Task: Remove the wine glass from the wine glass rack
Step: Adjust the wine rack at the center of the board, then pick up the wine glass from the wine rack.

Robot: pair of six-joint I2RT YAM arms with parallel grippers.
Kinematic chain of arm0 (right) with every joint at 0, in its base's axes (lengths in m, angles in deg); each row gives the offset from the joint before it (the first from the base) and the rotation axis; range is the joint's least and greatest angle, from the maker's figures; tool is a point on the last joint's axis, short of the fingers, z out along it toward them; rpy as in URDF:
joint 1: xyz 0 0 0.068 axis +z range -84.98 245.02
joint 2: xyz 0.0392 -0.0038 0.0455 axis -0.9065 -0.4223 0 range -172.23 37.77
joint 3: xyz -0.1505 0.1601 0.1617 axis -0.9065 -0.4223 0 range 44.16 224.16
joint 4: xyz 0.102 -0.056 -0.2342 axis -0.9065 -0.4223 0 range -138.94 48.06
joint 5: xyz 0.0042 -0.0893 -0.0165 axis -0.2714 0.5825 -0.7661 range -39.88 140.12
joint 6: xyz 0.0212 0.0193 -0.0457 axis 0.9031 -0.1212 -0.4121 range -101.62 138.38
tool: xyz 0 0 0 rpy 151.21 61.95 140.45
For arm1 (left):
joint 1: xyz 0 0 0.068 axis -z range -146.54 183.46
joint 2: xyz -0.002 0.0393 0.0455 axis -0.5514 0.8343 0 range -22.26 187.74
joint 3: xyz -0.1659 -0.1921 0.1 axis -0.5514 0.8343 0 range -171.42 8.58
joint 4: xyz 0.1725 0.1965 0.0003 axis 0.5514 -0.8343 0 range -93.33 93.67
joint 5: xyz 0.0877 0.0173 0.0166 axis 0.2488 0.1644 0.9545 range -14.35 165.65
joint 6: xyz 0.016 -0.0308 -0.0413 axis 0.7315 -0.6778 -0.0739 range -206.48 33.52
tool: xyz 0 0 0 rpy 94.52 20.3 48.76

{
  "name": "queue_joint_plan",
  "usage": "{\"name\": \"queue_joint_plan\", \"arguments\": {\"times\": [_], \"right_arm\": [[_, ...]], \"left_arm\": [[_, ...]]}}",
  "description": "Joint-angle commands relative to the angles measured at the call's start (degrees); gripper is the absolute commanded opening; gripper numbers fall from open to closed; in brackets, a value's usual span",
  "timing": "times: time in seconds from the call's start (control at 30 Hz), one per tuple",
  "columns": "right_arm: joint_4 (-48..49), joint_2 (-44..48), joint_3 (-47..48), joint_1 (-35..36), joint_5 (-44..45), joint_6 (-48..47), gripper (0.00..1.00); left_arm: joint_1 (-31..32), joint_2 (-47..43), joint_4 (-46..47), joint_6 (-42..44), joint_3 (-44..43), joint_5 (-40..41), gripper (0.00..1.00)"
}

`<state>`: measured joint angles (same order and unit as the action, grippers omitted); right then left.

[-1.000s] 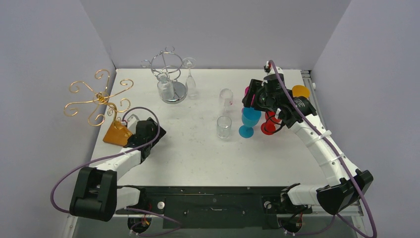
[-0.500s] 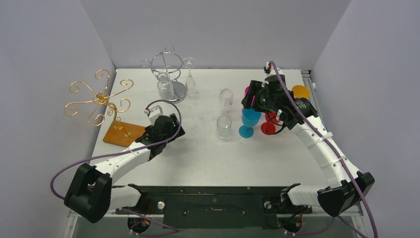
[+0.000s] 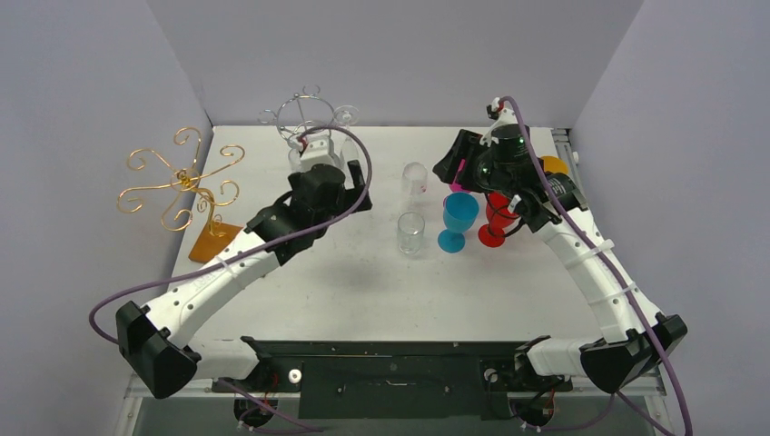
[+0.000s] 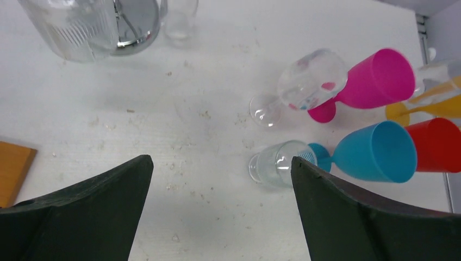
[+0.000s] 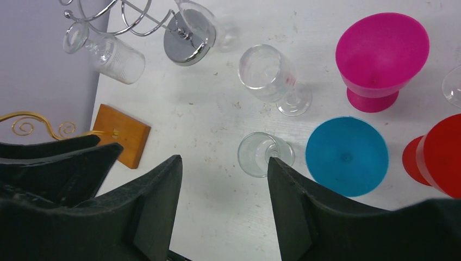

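**A:** Where is the wine glass?

**B:** The clear ribbed wine glass (image 5: 106,51) hangs bowl-down from the silver wire wine glass rack (image 5: 130,19), at the back left of the white table (image 3: 345,282). A slimmer clear glass (image 4: 179,19) hangs on the rack's other side.

**A:** And the left gripper?

**B:** The left gripper (image 4: 220,163) is on the near side of the rack, close to it. Its jaws are spread wide, with only bare table between them.

**A:** What about the right?

**B:** The right gripper (image 5: 223,163) hangs over the loose glasses on the right of the table. Its jaws are partly apart and grip nothing. Below it stand two clear stemmed glasses (image 5: 272,76), a blue plastic goblet (image 5: 348,155), a pink plastic goblet (image 5: 380,51) and a red plastic goblet (image 5: 437,155).

**A:** Anything else on the left?

**B:** A gold scrolled wire rack (image 3: 182,182) on an orange wooden base (image 3: 211,245), at the table's left edge.
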<state>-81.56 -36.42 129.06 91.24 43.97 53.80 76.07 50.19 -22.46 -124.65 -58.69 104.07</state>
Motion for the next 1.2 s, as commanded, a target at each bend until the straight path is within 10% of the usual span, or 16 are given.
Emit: {"name": "queue_joint_plan", "arguments": {"times": [0.0,0.53,1.17], "right_arm": [[3.7,-1.3,2.2,-0.4,-2.6,2.2,0.55],[7.3,-4.8,2.9,1.7,-5.3,4.9,0.53],[9.2,-5.4,1.6,0.8,-8.3,5.7,0.51]], "left_arm": [[-1.3,2.2,-9.7,6.3,-14.0,4.6,0.94],[-23.3,9.0,-9.7,-3.5,-26.7,-10.8,0.64],[-24.2,8.7,-3.4,-28.7,-17.0,0.3,0.47]]}}
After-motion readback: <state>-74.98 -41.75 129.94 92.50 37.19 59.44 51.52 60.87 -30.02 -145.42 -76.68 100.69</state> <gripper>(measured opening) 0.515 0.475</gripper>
